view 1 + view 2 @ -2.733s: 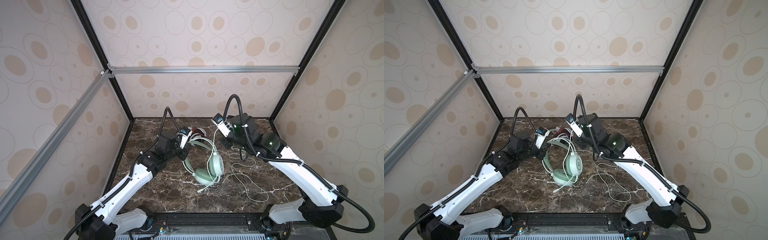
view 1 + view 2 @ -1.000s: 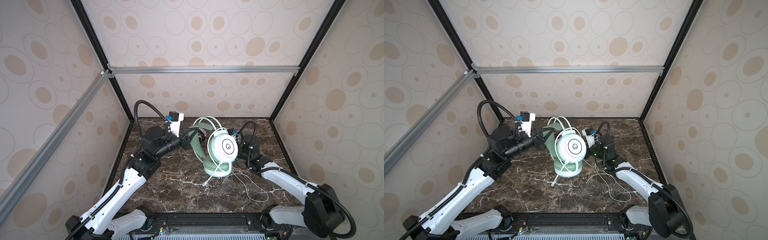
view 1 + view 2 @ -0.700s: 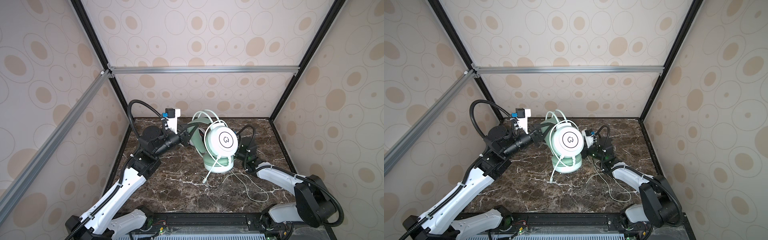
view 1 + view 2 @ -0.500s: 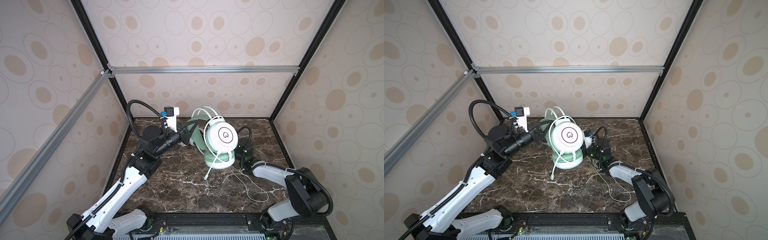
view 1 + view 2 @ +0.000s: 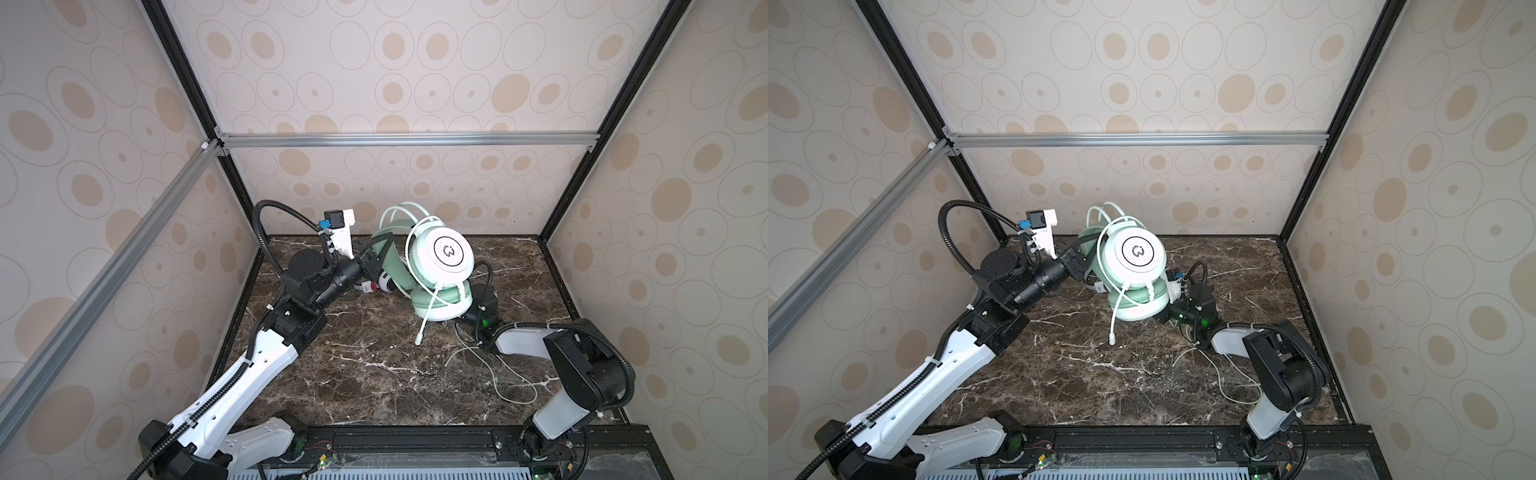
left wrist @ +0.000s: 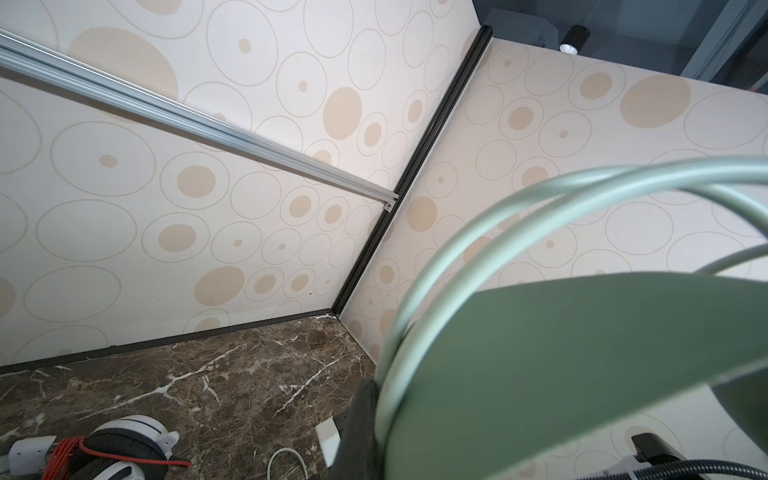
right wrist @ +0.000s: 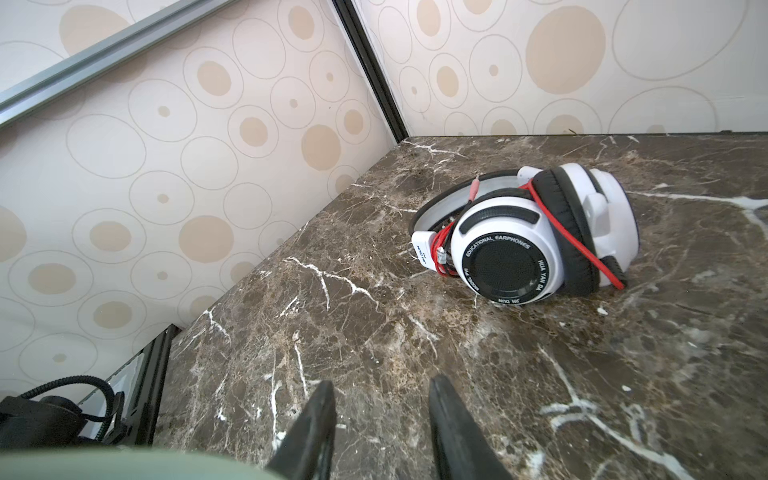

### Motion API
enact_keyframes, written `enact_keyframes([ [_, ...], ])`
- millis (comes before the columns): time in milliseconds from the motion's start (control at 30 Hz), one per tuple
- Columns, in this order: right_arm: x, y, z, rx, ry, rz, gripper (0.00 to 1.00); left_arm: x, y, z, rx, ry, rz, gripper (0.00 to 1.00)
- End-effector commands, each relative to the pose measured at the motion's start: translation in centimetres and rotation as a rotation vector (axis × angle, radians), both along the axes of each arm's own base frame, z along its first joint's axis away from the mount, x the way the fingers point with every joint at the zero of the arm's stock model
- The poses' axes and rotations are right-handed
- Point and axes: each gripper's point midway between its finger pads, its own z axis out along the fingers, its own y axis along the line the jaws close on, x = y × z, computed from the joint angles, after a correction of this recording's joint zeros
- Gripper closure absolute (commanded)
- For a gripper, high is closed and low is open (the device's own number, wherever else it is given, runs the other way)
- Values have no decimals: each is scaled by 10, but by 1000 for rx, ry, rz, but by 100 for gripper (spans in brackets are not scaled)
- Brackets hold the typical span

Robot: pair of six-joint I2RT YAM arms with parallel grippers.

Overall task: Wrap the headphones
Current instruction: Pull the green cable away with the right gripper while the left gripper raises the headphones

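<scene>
Hanging over the far middle of the marble tabletop (image 5: 365, 374), the mint-green headset (image 5: 442, 259) leaves the near half open, apart from its pale cord (image 5: 498, 376) trailing at the near right. The left gripper (image 5: 380, 251) pinches its headband, fingers pressed tight. The right gripper (image 7: 382, 384), low by the lower ear cup, stands spread and holds nothing. Only the wrist views show the white headset (image 7: 536, 241) clearly: it lies on the marble behind the mint one, red cord wound round it.

The mint-green headset (image 5: 442, 257) has a whitish cup with a black ring; the white headset (image 7: 498, 232) has black pads (image 7: 557, 208) and a red cord (image 7: 582, 245). The table (image 5: 353, 374) is dark brown marble veined white — the walls (image 5: 415, 83) are cream with beige ovals.
</scene>
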Motion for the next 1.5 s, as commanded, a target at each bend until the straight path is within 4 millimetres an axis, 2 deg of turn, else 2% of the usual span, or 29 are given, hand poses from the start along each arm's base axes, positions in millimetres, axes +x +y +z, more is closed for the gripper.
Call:
enact_keyframes([
  [0,0,-2,-2,23,2,-10,77,-5,20,60,-160,-74,61,100],
  [100,-3,-4,-7,19,21,-27,88,11,29,51,-146,-5,152,100],
  [333,-30,0,-28,-164,22,-73,100,34,47,42,-171,48,307,100],
  [533,-66,2,-30,-258,-21,-105,100,54,65,33,-138,48,469,100],
  [833,-110,18,-27,-487,-129,-88,100,84,74,11,-84,72,618,100],
  [933,-120,25,-23,-538,-163,-72,100,91,74,3,-71,79,639,100],
  [1167,-146,44,8,-648,-295,-14,100,104,78,-22,11,93,711,100],
  [1467,-154,47,63,-685,-372,-13,100,105,94,-53,173,93,815,100],
])
